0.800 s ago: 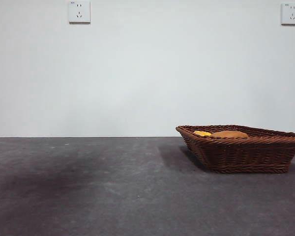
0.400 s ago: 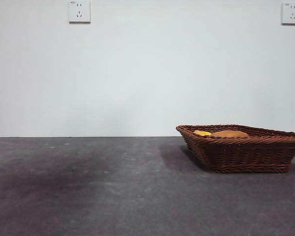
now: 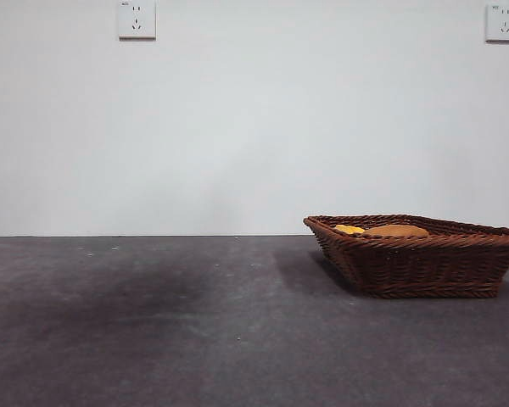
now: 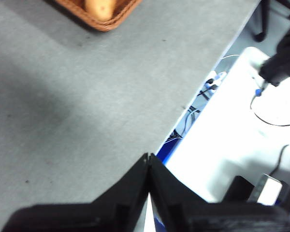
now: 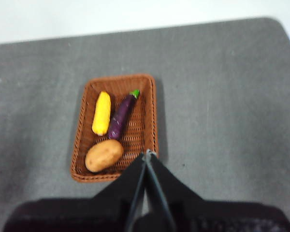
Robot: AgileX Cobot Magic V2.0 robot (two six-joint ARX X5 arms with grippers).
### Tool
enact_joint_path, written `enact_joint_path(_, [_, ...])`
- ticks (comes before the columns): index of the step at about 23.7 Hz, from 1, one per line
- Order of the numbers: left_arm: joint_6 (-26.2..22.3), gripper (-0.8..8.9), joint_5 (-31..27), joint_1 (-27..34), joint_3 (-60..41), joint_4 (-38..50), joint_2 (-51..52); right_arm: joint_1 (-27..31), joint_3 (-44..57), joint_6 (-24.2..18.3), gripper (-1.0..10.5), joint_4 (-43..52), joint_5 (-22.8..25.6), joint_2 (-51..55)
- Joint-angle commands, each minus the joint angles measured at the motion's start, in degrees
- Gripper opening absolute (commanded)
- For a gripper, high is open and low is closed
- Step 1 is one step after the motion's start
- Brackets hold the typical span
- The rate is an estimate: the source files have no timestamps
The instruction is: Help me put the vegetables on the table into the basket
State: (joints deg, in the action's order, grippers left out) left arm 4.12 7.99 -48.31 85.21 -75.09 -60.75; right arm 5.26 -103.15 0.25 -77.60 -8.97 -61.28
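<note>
Table (image 3: pixel 195 322) spreads dark grey and mottled across the near ground. On its right side sits the basket (image 3: pixel 424 267), holding all three vegetables: potato (image 5: pixel 104 155), corn cob (image 5: pixel 102 113) and eggplant (image 5: pixel 122 116) lie side by side. Right gripper (image 5: pixel 146 155) hangs high over the basket, jaws pressed together, holding nothing. Left gripper (image 4: pixel 148 158) hangs above the table's edge, jaws likewise closed and empty.

Count of items on record: three vegetables, one container.

One basket (image 5: pixel 115 128) present; inside it one corn cob (image 5: pixel 102 113), one eggplant (image 5: pixel 122 116) and one potato (image 5: pixel 104 155). One table (image 5: pixel 222 96). Two wall sockets, one far left (image 3: pixel 137 19) and one far right (image 3: pixel 502 23). Two grippers, one left (image 4: pixel 148 159) and one right (image 5: pixel 147 154).
</note>
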Motion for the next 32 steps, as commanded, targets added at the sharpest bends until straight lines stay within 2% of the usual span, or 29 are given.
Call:
enact_joint_path(1, [-5.18, -0.03, -1.14, 2.19, -0.28, 0.87, 0.46, -0.04, 0.33, 0.63, 0.0, -1.25, 0.04, -2.82])
enact_joint_path(3, [-15.3, -0.03, -1.75, 4.46, -0.55, 2.29, 1.03, -0.04, 0.33, 0.63, 0.0, -1.25, 0.09, -5.57])
enact_joint_path(4, [-18.86, -0.03, -1.57, 5.79, -1.51, 4.96, 1.77, -0.04, 0.33, 0.63, 0.0, -1.25, 0.09, -6.95])
enact_joint_path(5, [-22.01, -0.03, -1.57, 8.07, -4.0, 10.62, 3.5, -0.04, 0.33, 0.63, 0.0, -1.25, 0.11, -8.85])
enact_joint_path(6, [-22.77, -0.03, -1.57, 10.49, -7.19, 16.41, 5.31, -0.04, 0.33, 0.63, 0.0, -1.25, 0.11, -10.58])
enact_joint_path(9, [-20.22, -0.03, -1.62, 22.16, -24.59, 39.1, 14.05, -0.04, 0.33, 0.63, 0.0, -1.25, 0.11, -16.85])
enact_joint_path(13, [-9.88, -0.03, -1.62, 36.72, -52.87, 66.64, 30.29, -0.04, 0.33, 0.63, 0.0, -1.22, 0.13, -23.71])
enact_joint_path(15, [-6.1, -0.03, -3.37, 40.96, -64.22, 75.17, 37.27, 0.0, 0.33, 0.63, 0.0, -1.22, 0.59, -26.58])
enact_joint_path(16, [-5.75, -0.03, -5.31, 42.58, -68.35, 76.59, 40.41, 0.0, 0.33, 0.63, 0.0, -1.2, 0.94, -27.87])
enact_joint_path(18, [-5.75, -0.03, -5.18, 45.22, -74.1, 75.87, 45.92, 0.0, 0.33, 0.63, 0.0, -1.2, 1.09, -29.81])
enact_joint_path(22, [-5.62, -0.03, -5.03, 46.16, -80.89, 75.49, 50.69, 0.0, 0.33, 0.63, 0.0, 2.34, 1.11, -31.54])
enact_joint_path(28, [-5.84, -0.03, -5.11, 48.68, -84.78, 69.24, 60.19, 0.0, 0.33, 0.63, 0.0, 18.84, 1.09, -31.56])
enact_joint_path(32, [-4.04, -0.03, -5.03, 50.27, -84.78, 65.48, 60.52, 0.0, 0.31, 0.63, 0.0, 30.12, 1.11, -31.56])
